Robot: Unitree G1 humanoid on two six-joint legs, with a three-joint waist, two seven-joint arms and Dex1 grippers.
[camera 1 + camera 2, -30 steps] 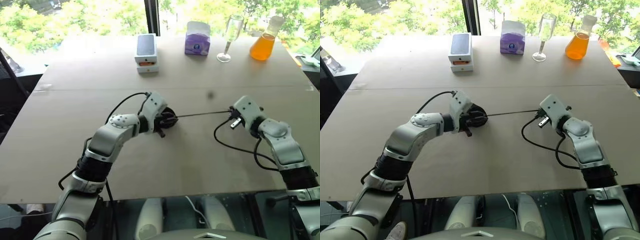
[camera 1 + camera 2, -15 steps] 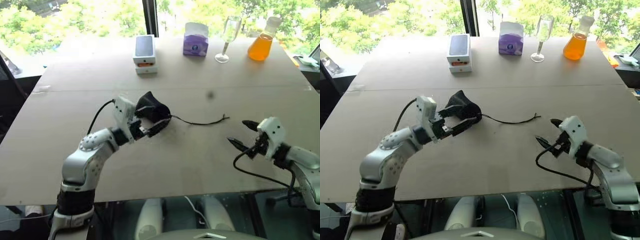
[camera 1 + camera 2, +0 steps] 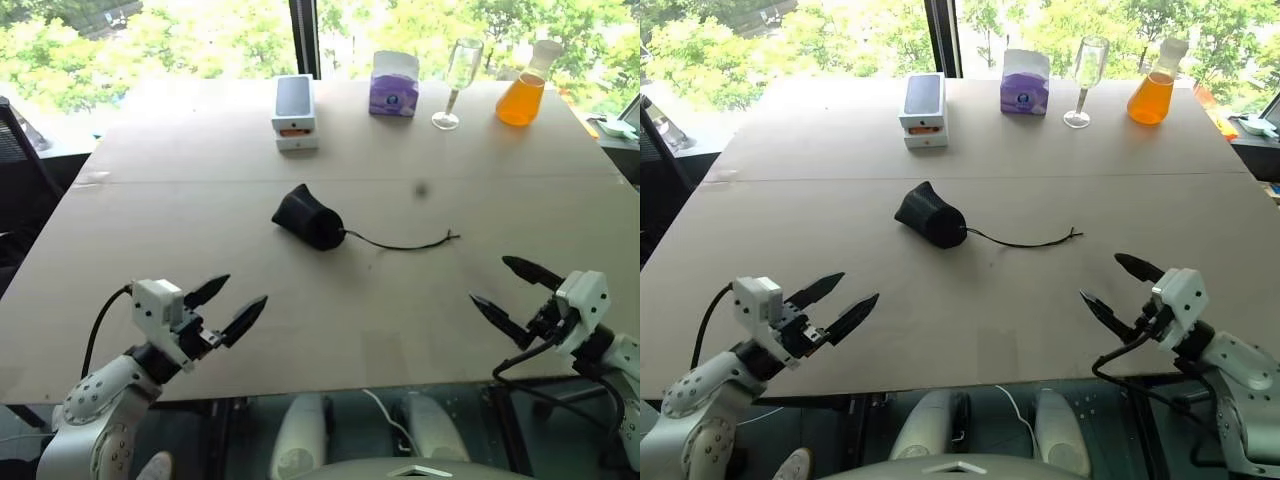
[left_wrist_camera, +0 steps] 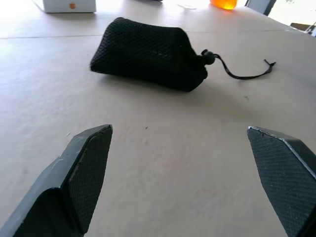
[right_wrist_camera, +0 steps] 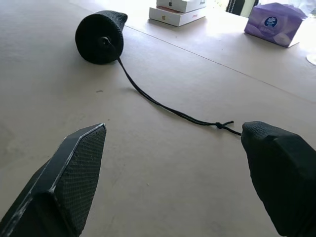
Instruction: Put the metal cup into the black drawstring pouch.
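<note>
Big window with green trees behind, wide tan surface (image 3: 150, 220) in front of it. Black drawstring pouch (image 3: 308, 217) lies on its side mid-surface, cinched shut and bulging, free of both arms. Its cord (image 3: 400, 243) trails off toward the robot's right, knot at the end, lying loose. Metal cup can't be seen; can't tell if it is inside the pouch.

Left pincer (image 3: 228, 307) hovers near the front edge on the left side, fingers spread wide, nothing between them, well apart from the pouch. Right pincer (image 3: 515, 290) hovers near the front edge on the right side, also spread wide and empty, cord's knot near it but not touched.

Along the far edge: white phone box (image 3: 294, 111), purple tissue box (image 3: 394, 84), stemmed wine glass (image 3: 456, 83), flask of orange liquid (image 3: 526, 90), all upright, well apart from the pouch.
</note>
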